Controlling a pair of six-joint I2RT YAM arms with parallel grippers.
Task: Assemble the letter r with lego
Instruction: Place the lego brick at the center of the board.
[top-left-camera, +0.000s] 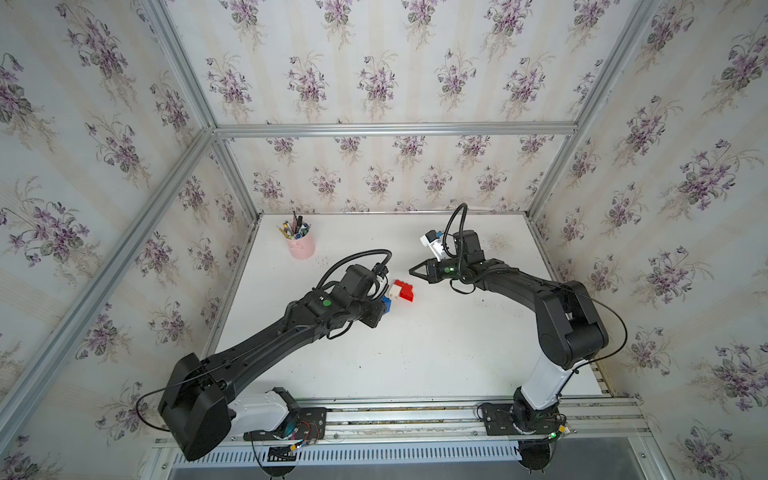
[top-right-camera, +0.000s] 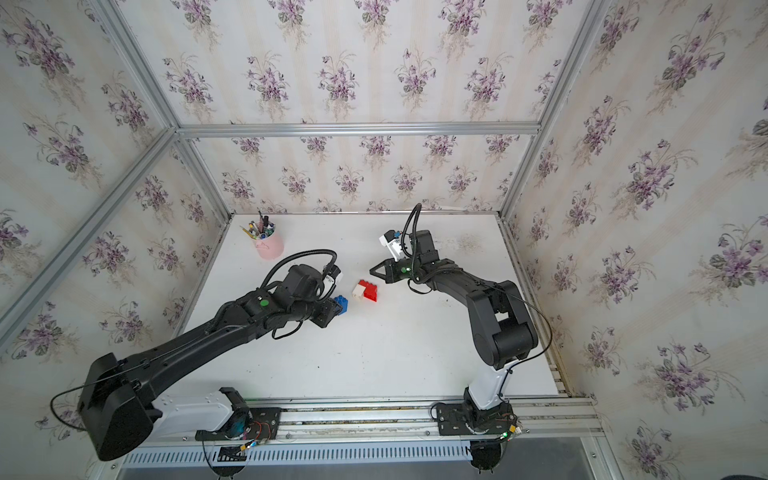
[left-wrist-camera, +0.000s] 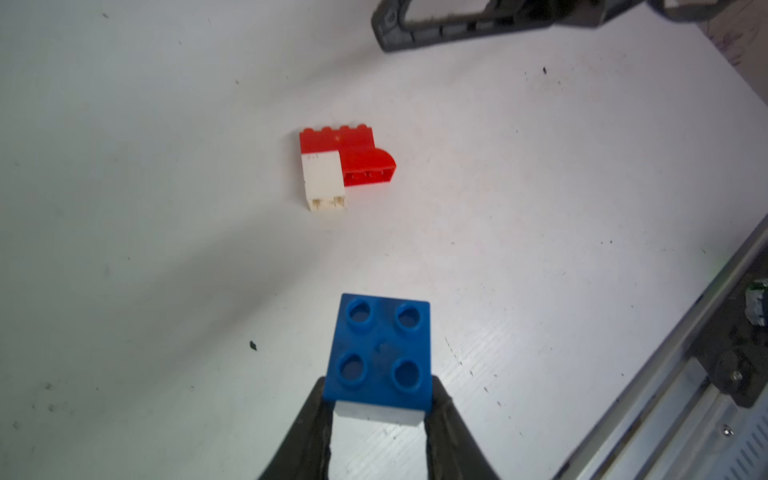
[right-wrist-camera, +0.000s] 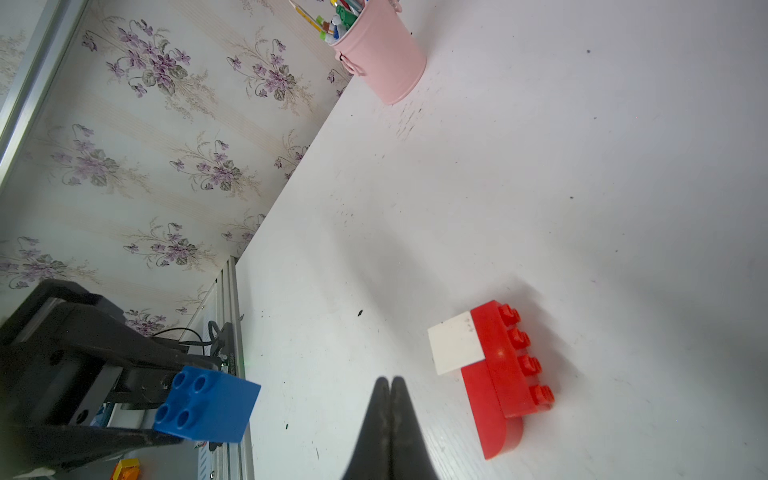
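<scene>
- Nearest my left wrist camera is the blue brick (left-wrist-camera: 380, 353). My left jaws pinch it across its sides, and its studs point back toward the camera.
- In the middle of the table (left-wrist-camera: 540, 208) the white brick (left-wrist-camera: 324, 178), long red brick (left-wrist-camera: 328, 141) and short red brick (left-wrist-camera: 368, 166) lie joined on their side. The long red sits across the white's far end.
- My right jaws are pressed together on nothing, with their tips hovering just right of that cluster.
- Done, as I judge it: the hooked arm and half the stem.
- Left to do: push the blue onto the white's open end to complete the letter's stem.
- The left wrist view shows the white's hollow underside facing the blue brick. Both top views hide most of the blue behind my wrist.
- The right wrist view suggests the blue hangs clear of the table.
- Both top views place the pink pen cup (top-left-camera: 301, 245) far left, well apart from the bricks.
</scene>
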